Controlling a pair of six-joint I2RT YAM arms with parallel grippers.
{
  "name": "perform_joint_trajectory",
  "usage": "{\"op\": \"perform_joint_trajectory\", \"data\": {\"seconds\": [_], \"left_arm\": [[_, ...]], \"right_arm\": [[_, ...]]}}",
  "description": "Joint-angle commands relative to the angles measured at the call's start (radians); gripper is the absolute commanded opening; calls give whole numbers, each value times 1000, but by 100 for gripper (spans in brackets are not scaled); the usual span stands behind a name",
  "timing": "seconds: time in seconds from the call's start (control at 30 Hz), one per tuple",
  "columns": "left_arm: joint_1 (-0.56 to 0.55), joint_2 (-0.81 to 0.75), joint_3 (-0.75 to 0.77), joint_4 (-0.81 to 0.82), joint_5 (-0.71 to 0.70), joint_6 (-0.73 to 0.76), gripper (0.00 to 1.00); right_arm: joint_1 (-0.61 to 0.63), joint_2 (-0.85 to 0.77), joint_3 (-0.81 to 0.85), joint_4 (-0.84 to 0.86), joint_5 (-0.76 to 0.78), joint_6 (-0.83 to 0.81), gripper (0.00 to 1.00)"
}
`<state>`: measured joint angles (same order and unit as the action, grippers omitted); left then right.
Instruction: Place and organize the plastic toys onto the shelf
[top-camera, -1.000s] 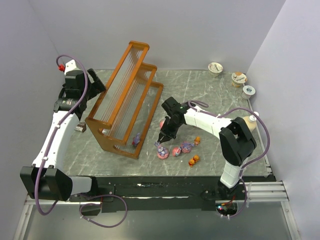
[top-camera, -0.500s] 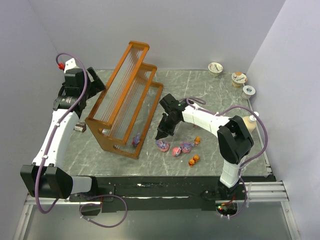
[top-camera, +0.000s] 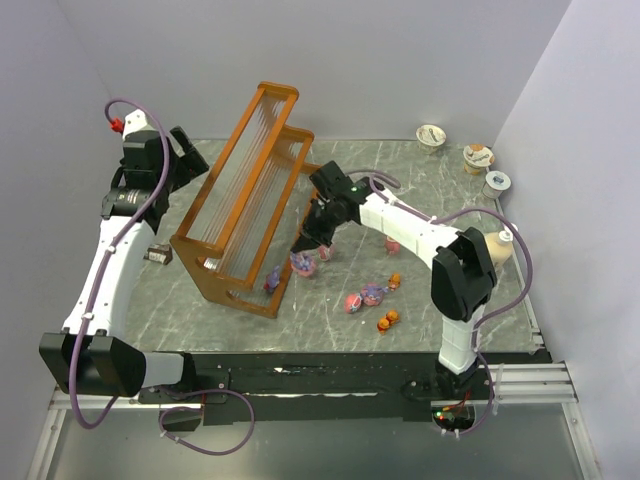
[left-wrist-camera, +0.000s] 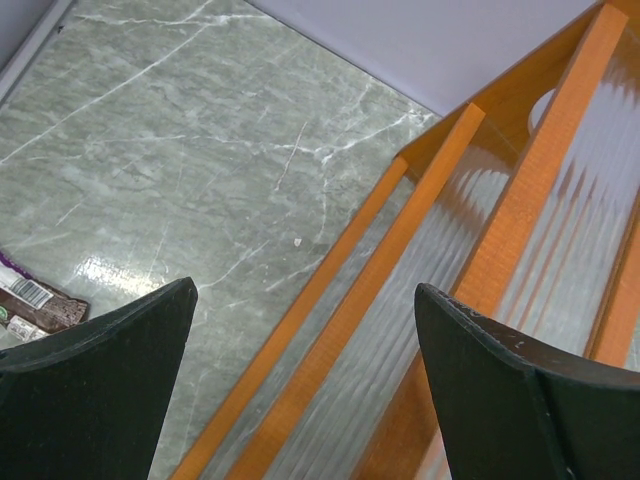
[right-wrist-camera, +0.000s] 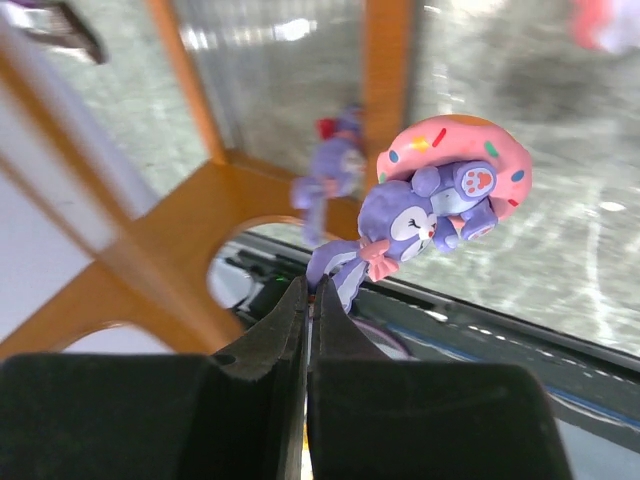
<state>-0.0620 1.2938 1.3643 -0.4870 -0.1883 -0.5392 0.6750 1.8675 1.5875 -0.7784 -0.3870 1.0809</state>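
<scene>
The right pincer (right-wrist-camera: 310, 292) has swung from the loose cluster up toward the shelf (top-camera: 225, 287), clamped on the ears of a purple donut-ringed figure (right-wrist-camera: 430, 205). Nearest, several toys (top-camera: 374, 294) lie unsorted on the counter (top-camera: 400, 170). One lone purple toy (top-camera: 272, 282) sits on the lowest tier, so most remain. Beyond, the left pincer (left-wrist-camera: 305, 297) hangs apart, empty.

- Shelf (top-camera: 215, 275) blocks centre-left on a diagonal.
- Right arm (top-camera: 400, 225) crosses centre; right gripper (top-camera: 304, 254) with held toy (top-camera: 302, 266) just beside shelf's low front rail.
- Loose toys (top-camera: 372, 295) litter lower centre.
- Cups (top-camera: 478, 157) crowd upper right.
- Bare table (top-camera: 400, 175) between shelf and cups: passable.
</scene>
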Motion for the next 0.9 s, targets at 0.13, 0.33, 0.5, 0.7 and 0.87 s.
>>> {"op": "perform_joint_trajectory", "data": {"seconds": [0.13,0.33,0.5,0.7,0.87], "left_arm": [[7,2,73,1,20,2,96],[8,4,93,-10,7,13,96],[8,15,101,-21,20,12,96],[8,41,121,-25,38,-1,96],[8,45,124,-21,33,-2,96]], "right_arm": [[-26,90,180,60,-36,36,0],[-58,65,82,275,-61,76,0],[-71,15,-82,557,-88,128,0],[-77,-5,-193,775,-128,148,0],[-92,-25,-221,884,-133,140,0]]}}
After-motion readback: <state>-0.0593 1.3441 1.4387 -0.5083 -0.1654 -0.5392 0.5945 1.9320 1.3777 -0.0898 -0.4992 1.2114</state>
